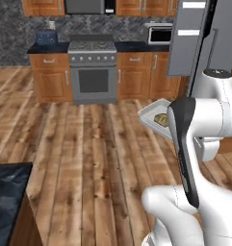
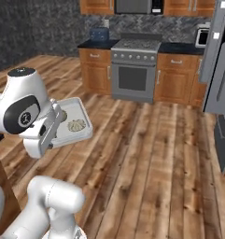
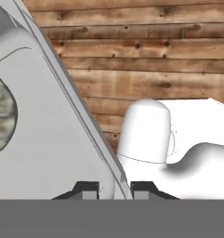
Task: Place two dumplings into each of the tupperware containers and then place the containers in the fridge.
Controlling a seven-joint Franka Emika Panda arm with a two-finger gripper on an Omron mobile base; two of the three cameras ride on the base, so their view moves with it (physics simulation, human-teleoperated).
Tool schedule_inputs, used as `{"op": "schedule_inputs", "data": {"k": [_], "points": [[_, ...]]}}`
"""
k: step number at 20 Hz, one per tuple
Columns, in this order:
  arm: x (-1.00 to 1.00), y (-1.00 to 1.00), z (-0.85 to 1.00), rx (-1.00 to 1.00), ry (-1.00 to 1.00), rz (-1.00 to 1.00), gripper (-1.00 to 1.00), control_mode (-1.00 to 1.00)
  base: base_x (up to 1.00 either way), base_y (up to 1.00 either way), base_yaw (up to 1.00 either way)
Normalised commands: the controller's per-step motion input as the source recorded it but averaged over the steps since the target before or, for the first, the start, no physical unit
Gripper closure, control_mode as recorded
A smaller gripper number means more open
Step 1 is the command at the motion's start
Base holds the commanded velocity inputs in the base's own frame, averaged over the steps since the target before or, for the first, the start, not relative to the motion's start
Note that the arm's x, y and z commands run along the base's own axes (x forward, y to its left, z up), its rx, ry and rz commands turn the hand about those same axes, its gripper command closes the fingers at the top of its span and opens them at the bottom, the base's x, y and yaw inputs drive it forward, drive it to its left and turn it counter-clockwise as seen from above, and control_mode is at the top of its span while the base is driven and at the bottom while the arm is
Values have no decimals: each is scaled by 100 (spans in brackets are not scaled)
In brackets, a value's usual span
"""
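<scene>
My gripper (image 3: 115, 189) is shut on the rim of a white tupperware container (image 3: 48, 139), with one fingertip (image 3: 88, 189) on each side of the edge. The container (image 2: 73, 133) hangs tilted in the air over the wooden floor, beside my forearm. A wrinkled beige dumpling (image 2: 77, 124) lies in it, and a second dumpling (image 2: 63, 115) is partly hidden by the hand. In the left base view the container (image 1: 150, 115) and a dumpling (image 1: 161, 118) peek out from behind my arm. The grey fridge (image 1: 189, 38) stands open at the right, its door (image 2: 215, 42) swung out.
A steel oven (image 1: 92, 72) sits between wooden cabinets at the back wall, with a microwave (image 1: 160, 34) on the counter to its right and a blue toaster (image 1: 46, 36) to its left. A dark counter corner (image 1: 9, 202) juts in at the lower left. Open wooden floor (image 2: 146, 154) lies ahead.
</scene>
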Motion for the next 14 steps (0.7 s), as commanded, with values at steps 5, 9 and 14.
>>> {"op": "schedule_inputs", "data": {"k": [5,9,14], "points": [[0,0,0,0,0,0,100,100,100,30,-1],[0,0,0,0,0,0,100,100,100,40,-4],[0,0,0,0,0,0,100,100,100,48,-6]]}}
